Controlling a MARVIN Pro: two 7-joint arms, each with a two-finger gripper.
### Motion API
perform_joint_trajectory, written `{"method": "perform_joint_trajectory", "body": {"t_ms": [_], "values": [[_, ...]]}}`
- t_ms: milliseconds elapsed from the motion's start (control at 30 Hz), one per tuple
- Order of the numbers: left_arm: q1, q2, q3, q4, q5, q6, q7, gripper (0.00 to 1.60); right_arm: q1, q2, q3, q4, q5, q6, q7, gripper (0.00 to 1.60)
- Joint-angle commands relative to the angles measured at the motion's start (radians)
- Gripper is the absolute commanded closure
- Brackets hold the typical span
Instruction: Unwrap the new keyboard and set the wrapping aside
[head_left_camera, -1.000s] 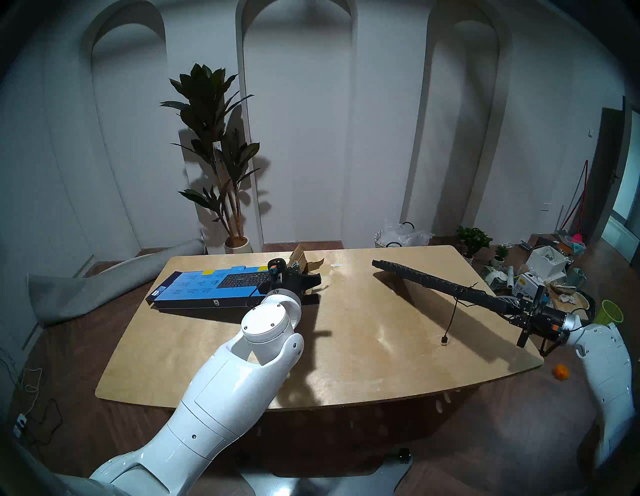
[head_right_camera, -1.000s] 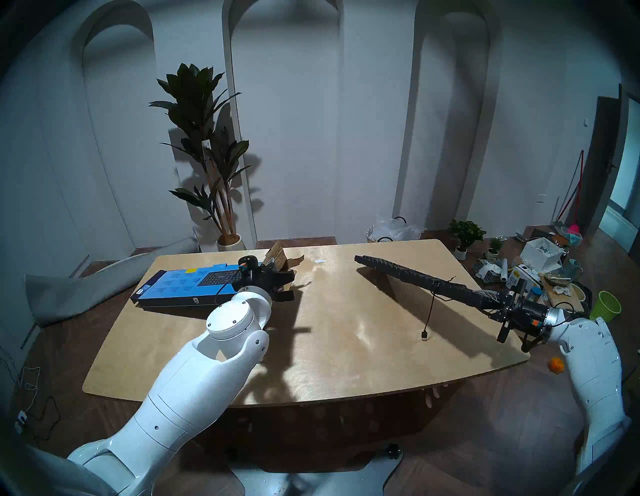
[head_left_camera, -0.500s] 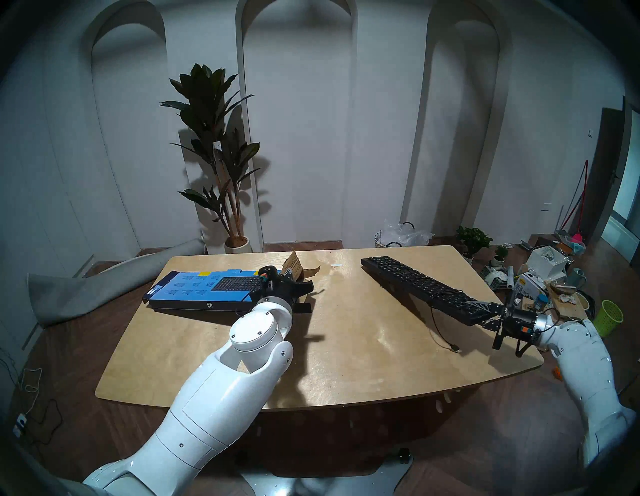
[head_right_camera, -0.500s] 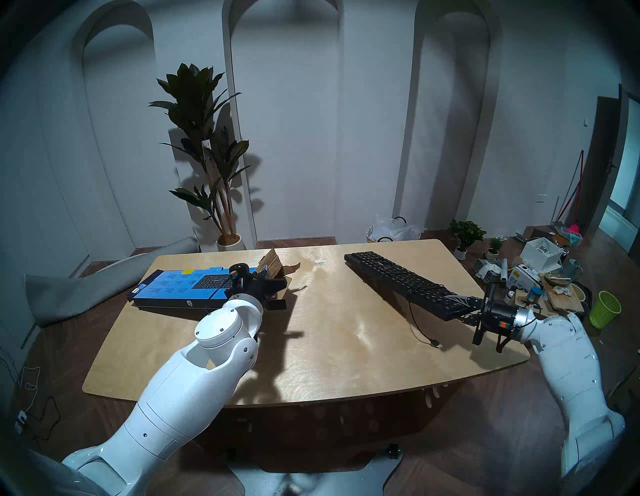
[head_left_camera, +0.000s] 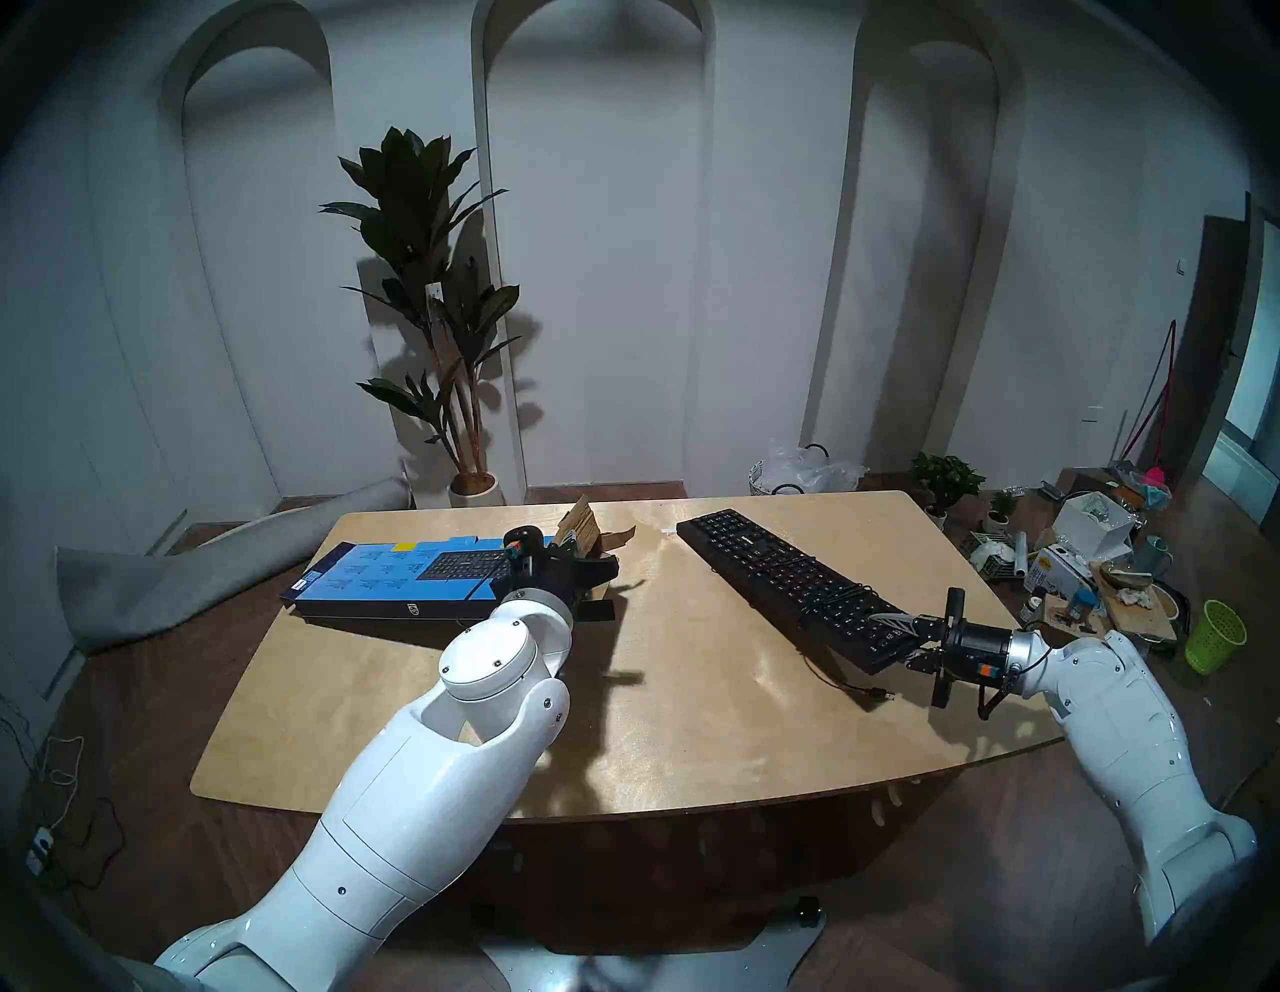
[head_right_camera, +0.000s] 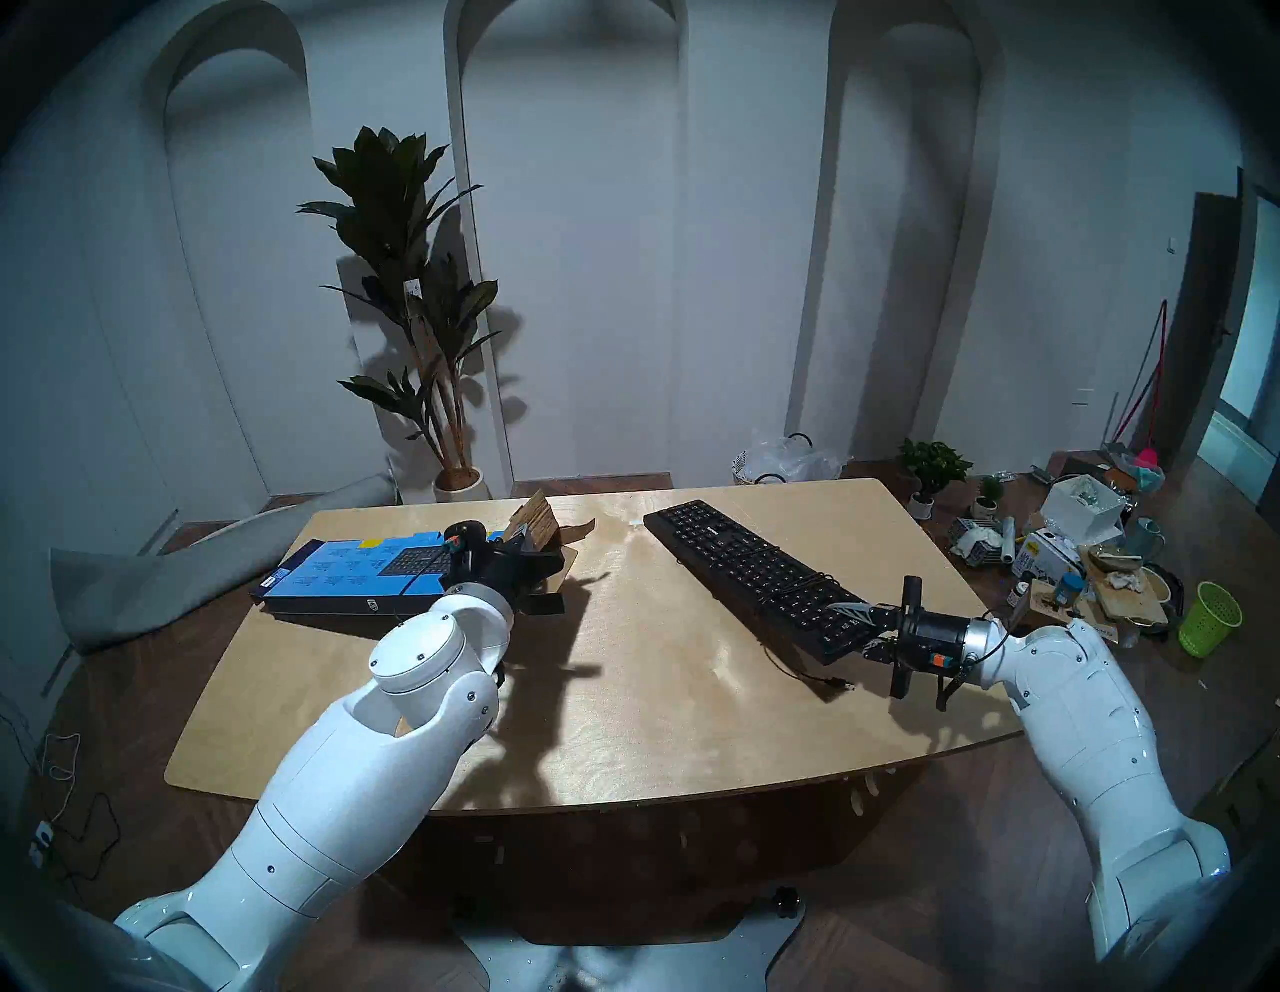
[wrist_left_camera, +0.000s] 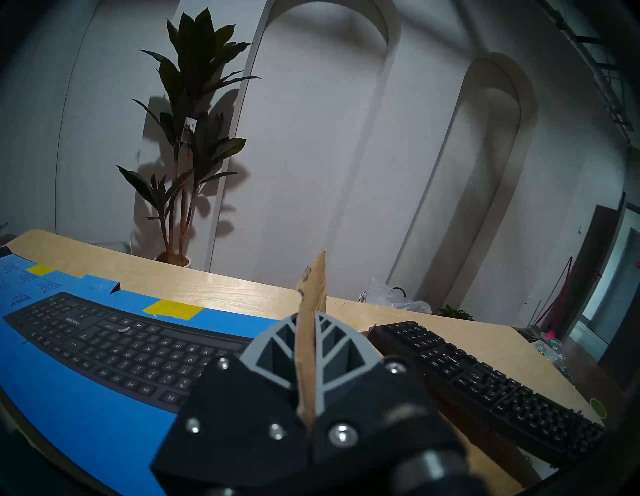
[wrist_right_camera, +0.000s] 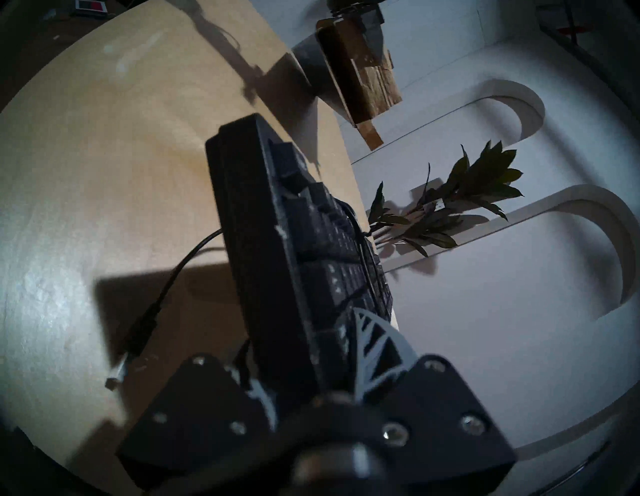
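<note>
Clamping the near end of the keyboard (head_left_camera: 796, 580) in my right gripper (head_left_camera: 893, 634), I hold it slanted across the right half of the table (head_left_camera: 692, 693), its cable (head_left_camera: 841, 682) trailing onto the wood. My left gripper (wrist_left_camera: 308, 350) is pinched tight on a brown flap (wrist_left_camera: 311, 311) of the blue box (head_left_camera: 388, 578), which is held up off the table's far left.
</note>
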Motion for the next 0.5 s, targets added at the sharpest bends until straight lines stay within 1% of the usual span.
{"method": "perform_joint_trajectory", "body": {"t_ms": [0,33,67,100,133,233,333,367,467], "values": [[-0.026,0.002,-0.011,-0.028,-0.007,-0.002,-0.016,1.6,-0.032,0.08,-0.04,0.014,-0.072,0.002,-0.002,1.6],[-0.027,0.003,-0.012,-0.028,-0.009,-0.002,-0.017,1.6,-0.034,0.091,-0.042,0.015,-0.079,0.002,-0.005,1.51],[-0.028,0.003,-0.012,-0.029,-0.01,-0.002,-0.018,1.6,-0.033,0.101,-0.043,0.022,-0.082,0.002,-0.008,1.1],[-0.028,0.004,-0.012,-0.028,-0.012,-0.002,-0.019,1.6,-0.031,0.109,-0.046,0.028,-0.086,0.002,-0.014,0.03],[-0.029,0.005,-0.012,-0.029,-0.013,-0.002,-0.021,1.6,-0.028,0.12,-0.05,0.031,-0.091,0.002,-0.014,0.0],[-0.032,0.011,-0.012,-0.029,-0.019,0.003,-0.027,1.6,-0.018,0.155,-0.06,0.027,-0.091,0.002,-0.017,0.0],[-0.037,0.017,-0.013,-0.031,-0.026,0.009,-0.035,1.6,0.004,0.191,-0.081,0.03,-0.095,0.002,0.008,0.0],[-0.04,0.019,-0.014,-0.032,-0.027,0.011,-0.036,1.6,0.013,0.192,-0.08,0.034,-0.099,0.002,0.015,0.0],[-0.051,0.025,-0.019,-0.029,-0.033,0.015,-0.042,1.6,0.052,0.214,-0.106,0.052,-0.093,0.002,0.043,0.0]]}}
